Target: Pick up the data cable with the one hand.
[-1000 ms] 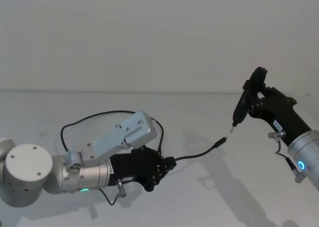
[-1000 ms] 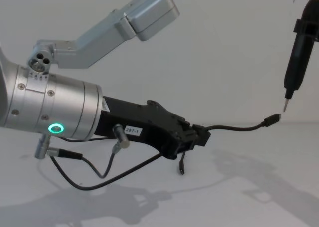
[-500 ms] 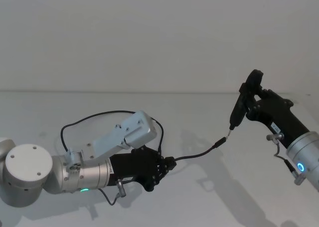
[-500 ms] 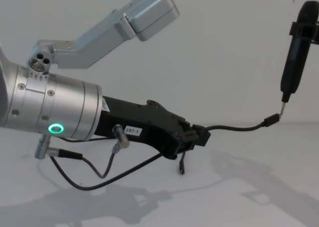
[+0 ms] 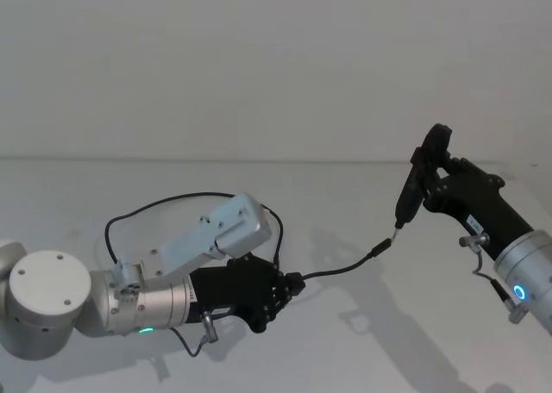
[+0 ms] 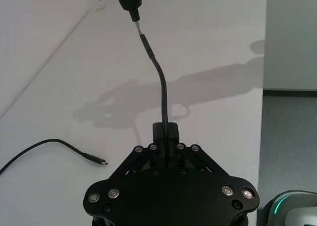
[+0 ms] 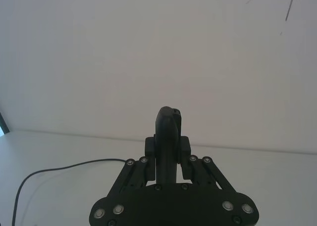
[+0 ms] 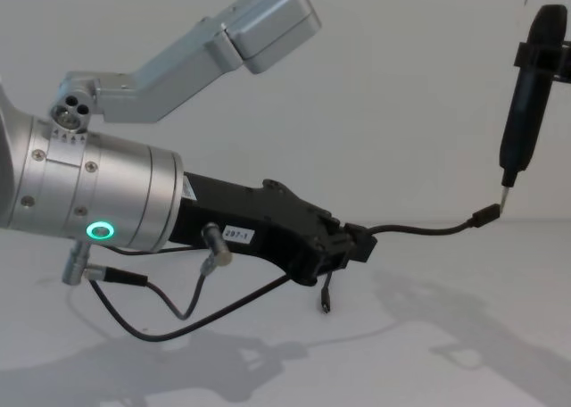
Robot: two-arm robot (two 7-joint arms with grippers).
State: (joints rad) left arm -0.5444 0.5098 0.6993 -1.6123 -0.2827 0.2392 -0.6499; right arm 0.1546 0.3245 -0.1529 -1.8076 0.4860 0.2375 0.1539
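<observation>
- While the cord is kept off the white table (image 5: 362,341), the left gripper (image 8: 343,249) is seen at the lower centre of the chest view, its fingers closed on the data cable (image 8: 419,228) a little behind one plug.
- From that grip, a short free length of the cable is carried out to the right of the frame, rising slightly to its small plug (image 8: 486,215); in the left wrist view the same stretch (image 6: 162,94) is seen arching away from the closed fingers.
- Behind the left gripper, the rest of the cable (image 5: 172,202) is laid in a wide loop across the middle left of the head view, with the other plug (image 6: 100,161) resting on the table.
- Farther off, at the right of the head view, the right gripper (image 5: 431,189) is clamped around a slim upright black tool (image 8: 525,99), whose pale tip is held just at the raised plug; contact cannot be confirmed.
- The cable is judged light, thin and limp: only the short stub holds its shape, and a longer overhang would be expected to droop.
- A hold close behind the plug is judged best, since the moulded end is stiffer and less likely to slide through the fingers.
</observation>
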